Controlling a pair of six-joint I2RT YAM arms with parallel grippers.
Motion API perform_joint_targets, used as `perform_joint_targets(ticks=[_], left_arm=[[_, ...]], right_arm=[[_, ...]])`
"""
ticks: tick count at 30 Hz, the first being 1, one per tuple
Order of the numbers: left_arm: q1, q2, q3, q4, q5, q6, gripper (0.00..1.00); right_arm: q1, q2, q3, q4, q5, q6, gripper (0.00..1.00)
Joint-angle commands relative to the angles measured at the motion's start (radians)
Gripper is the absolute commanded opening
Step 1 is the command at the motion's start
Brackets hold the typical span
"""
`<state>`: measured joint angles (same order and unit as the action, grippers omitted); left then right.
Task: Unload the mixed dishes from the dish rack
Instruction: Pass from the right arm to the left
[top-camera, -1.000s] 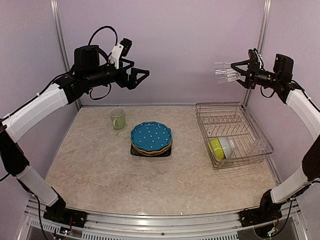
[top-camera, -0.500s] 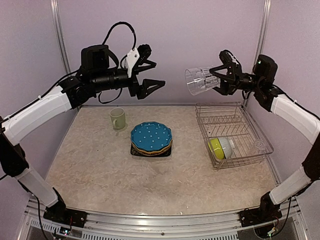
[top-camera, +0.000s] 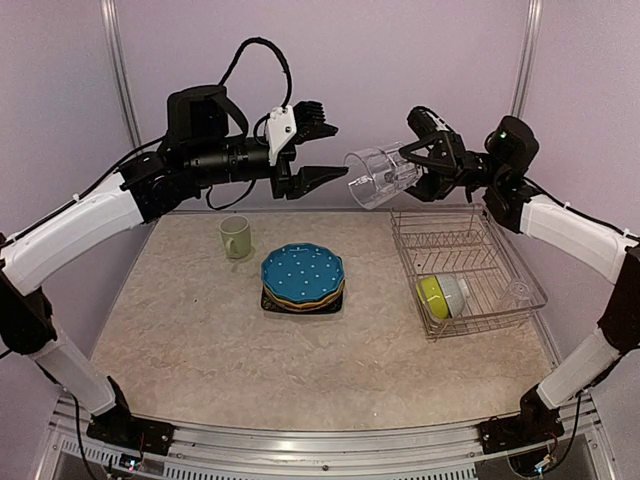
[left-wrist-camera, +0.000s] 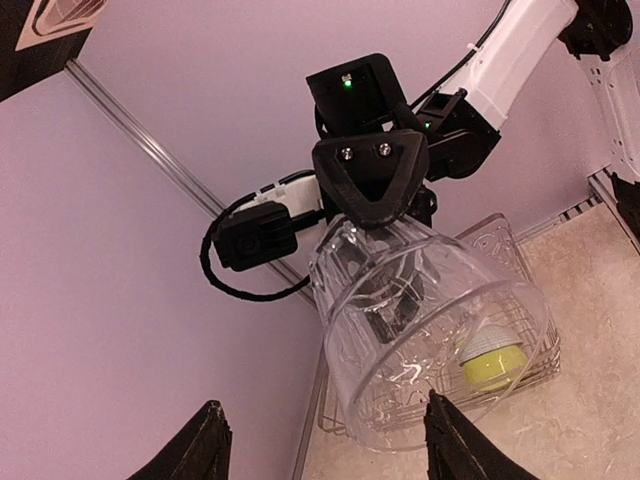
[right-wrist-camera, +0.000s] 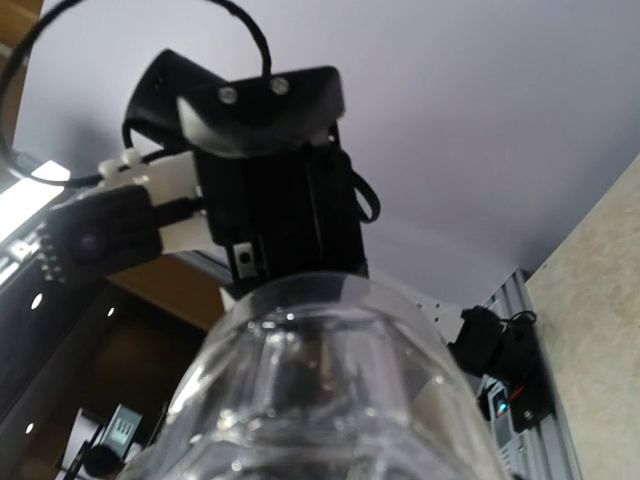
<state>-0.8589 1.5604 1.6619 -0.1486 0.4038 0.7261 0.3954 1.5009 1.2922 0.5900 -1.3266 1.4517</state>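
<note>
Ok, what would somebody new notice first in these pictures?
First, the clear glass, held sideways high in the air by the right claw, its mouth facing the open left claw close by. Below, a blue dotted plate tops a stack in the middle of the table, and a lime bowl lies in the wire dish rack on the right.

The left hand (top-camera: 335, 152) and the right hand (top-camera: 410, 170) with its glass (top-camera: 378, 178) block the high back middle, while below them a hand could pass freely between the mug (top-camera: 236, 238), the plates (top-camera: 303, 270) and the rack (top-camera: 440, 208) over the near surface (top-camera: 200, 340).
</note>
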Motion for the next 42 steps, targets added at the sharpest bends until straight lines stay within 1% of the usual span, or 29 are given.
perform_joint_targets(ticks=[1,6,11,17,21,23,25,27,30,31,32,34,38,40,42], left_arm=[[-0.027,0.015,0.036,-0.029,-0.025,0.081,0.6],[-0.043,0.021,0.05,-0.036,-0.042,0.101,0.47],[-0.056,0.026,0.064,-0.049,-0.056,0.136,0.4],[-0.065,0.026,0.06,-0.059,-0.078,0.164,0.28],[-0.068,0.021,0.058,-0.061,-0.091,0.175,0.15],[-0.069,0.02,0.058,-0.067,-0.095,0.173,0.09],[-0.069,0.02,0.058,-0.076,-0.097,0.17,0.04],[-0.069,0.017,0.053,-0.082,-0.098,0.165,0.0],[-0.069,0.008,0.047,-0.091,-0.1,0.142,0.0],[-0.069,0.006,0.047,-0.097,-0.103,0.135,0.0],[-0.069,0.003,0.046,-0.103,-0.108,0.125,0.0],[-0.068,-0.004,0.04,-0.105,-0.122,0.098,0.0],[-0.06,-0.022,0.033,-0.136,-0.147,0.024,0.0],[-0.051,-0.03,0.042,-0.173,-0.163,-0.029,0.0],[-0.035,-0.037,0.048,-0.207,-0.192,-0.1,0.0]], right_arm=[[0.029,0.023,-0.001,0.119,-0.019,0.06,0.48],[0.039,0.035,-0.014,0.152,-0.017,0.081,0.48],[0.052,0.046,-0.027,0.204,-0.014,0.119,0.48],[0.067,0.057,-0.04,0.235,-0.013,0.141,0.48],[0.069,0.06,-0.049,0.262,-0.013,0.161,0.48],[0.068,0.062,-0.049,0.262,-0.013,0.161,0.49],[0.068,0.063,-0.047,0.251,-0.014,0.154,0.53],[0.068,0.067,-0.044,0.21,-0.011,0.128,0.6],[0.065,0.068,-0.045,0.104,0.008,0.054,0.89],[0.063,0.067,-0.044,0.085,0.016,0.038,0.96],[0.06,0.067,-0.042,0.067,0.023,0.023,0.99],[0.046,0.064,-0.037,0.021,0.04,-0.007,0.99],[-0.012,0.055,-0.005,-0.258,0.102,-0.193,0.99],[-0.05,0.047,0.001,-0.336,0.132,-0.257,0.99],[-0.081,0.035,0.003,-0.375,0.163,-0.286,0.99]])
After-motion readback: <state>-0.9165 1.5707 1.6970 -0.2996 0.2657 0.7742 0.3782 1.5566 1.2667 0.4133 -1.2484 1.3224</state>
